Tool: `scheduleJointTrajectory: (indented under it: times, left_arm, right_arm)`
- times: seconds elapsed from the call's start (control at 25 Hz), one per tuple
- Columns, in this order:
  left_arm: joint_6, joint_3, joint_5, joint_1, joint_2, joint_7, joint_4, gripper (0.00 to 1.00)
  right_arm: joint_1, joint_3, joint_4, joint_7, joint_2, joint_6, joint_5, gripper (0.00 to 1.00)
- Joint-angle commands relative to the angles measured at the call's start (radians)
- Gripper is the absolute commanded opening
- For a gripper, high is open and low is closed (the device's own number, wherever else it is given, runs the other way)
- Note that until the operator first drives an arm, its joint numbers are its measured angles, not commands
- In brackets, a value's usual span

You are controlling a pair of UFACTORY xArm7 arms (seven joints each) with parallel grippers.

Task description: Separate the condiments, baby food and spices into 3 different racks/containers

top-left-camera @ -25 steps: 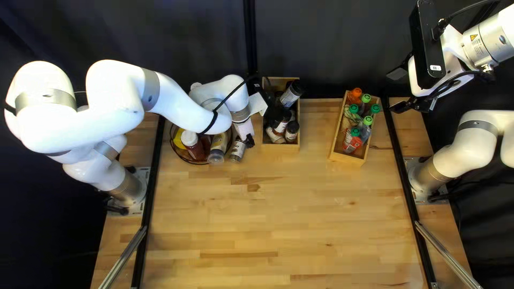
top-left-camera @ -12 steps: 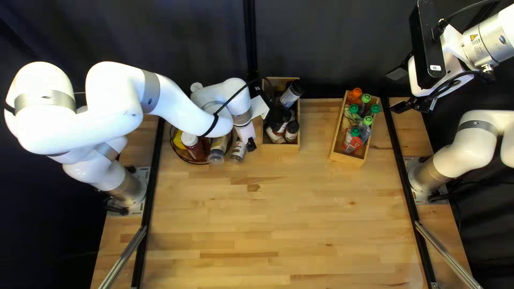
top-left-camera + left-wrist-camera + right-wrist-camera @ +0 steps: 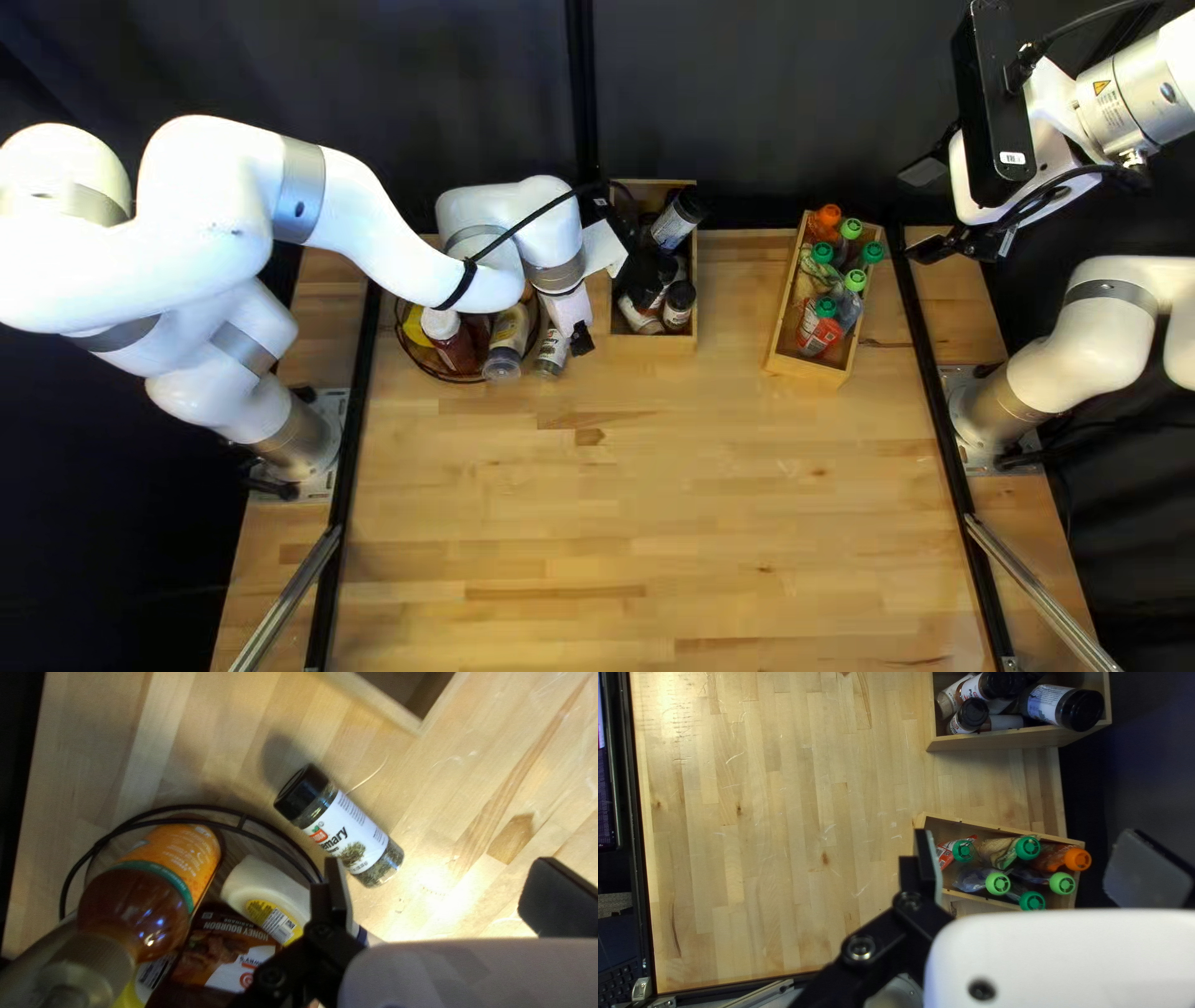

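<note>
On the table [image 3: 598,523], the pouch box [image 3: 803,370] stands well apart from the round basket [image 3: 174,807], the spice box [image 3: 654,344] near it. The left gripper [image 3: 580,336], near this basket, and the right gripper [image 3: 924,209], well apart, have their fingers spread wide. One herb jar [image 3: 346,834] lies just beside the basket.

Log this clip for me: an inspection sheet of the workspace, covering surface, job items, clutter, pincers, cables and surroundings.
Surface: wooden table, faint scratches.
Spices: dark-capped jars in the middle wooden box; a rosemary jar lies outside, on the table.
Condiments: bottles in the round wire basket.
Baby food: six capped pouches in the other wooden box.
Clutter: nothing seen.
Left pincer: open, near the loose jar.
Right pincer: open.
Cables: black, on both arms.
Surroundings: dark curtain; keyboard beyond the table's edge.
</note>
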Motion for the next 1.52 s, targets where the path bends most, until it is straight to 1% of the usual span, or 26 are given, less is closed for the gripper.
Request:
scheduleJointTrajectory:
  times: [0.04,0.24,0.44,0.6,0.72,0.8,0.96,1.04,1.2,1.36,1.52]
  left_arm:
    - [0.0,0.0,0.0,0.0,0.0,0.0,0.0,1.0]
    - [0.0,0.0,0.0,0.0,0.0,0.0,0.0,1.0]
    - [-0.025,0.018,-0.048,0.016,0.021,0.032,0.002,1.0]
    - [-0.038,0.037,-0.056,0.034,0.015,0.057,-0.008,1.0]
    - [-0.048,0.06,-0.089,0.057,0.028,0.111,-0.006,1.0]
    - [-0.057,0.069,-0.142,0.076,0.065,0.166,0.003,1.0]
    - [-0.073,0.041,-0.282,0.131,0.171,0.278,0.028,1.0]
    - [-0.072,0.029,-0.32,0.146,0.2,0.304,0.04,1.0]
    - [-0.074,0.012,-0.363,0.164,0.239,0.333,0.052,1.0]
    - [-0.083,-0.021,-0.422,0.195,0.3,0.373,0.068,1.0]
    - [-0.091,-0.047,-0.46,0.224,0.351,0.41,0.075,1.0]
  right_arm:
    - [0.0,0.0,0.0,0.0,0.0,0.0,0.0,1.0]
    - [0.0,0.0,0.0,0.0,0.0,0.0,0.0,1.0]
    - [0.0,0.0,0.0,0.0,0.0,0.0,0.0,1.0]
    - [0.0,0.0,0.0,0.0,0.0,0.0,0.0,1.0]
    - [0.0,0.0,0.0,0.0,0.0,0.0,0.0,1.0]
    - [0.0,0.0,0.0,0.0,0.0,0.0,0.0,1.0]
    - [0.0,0.0,0.0,0.0,0.0,0.0,0.0,1.0]
    - [0.0,0.0,0.0,0.0,0.0,0.0,0.0,1.0]
    - [0.0,0.0,0.0,0.0,0.0,0.0,0.0,1.0]
    - [0.0,0.0,0.0,0.0,0.0,0.0,0.0,1.0]
    - [0.0,0.0,0.0,0.0,0.0,0.0,0.0,1.0]
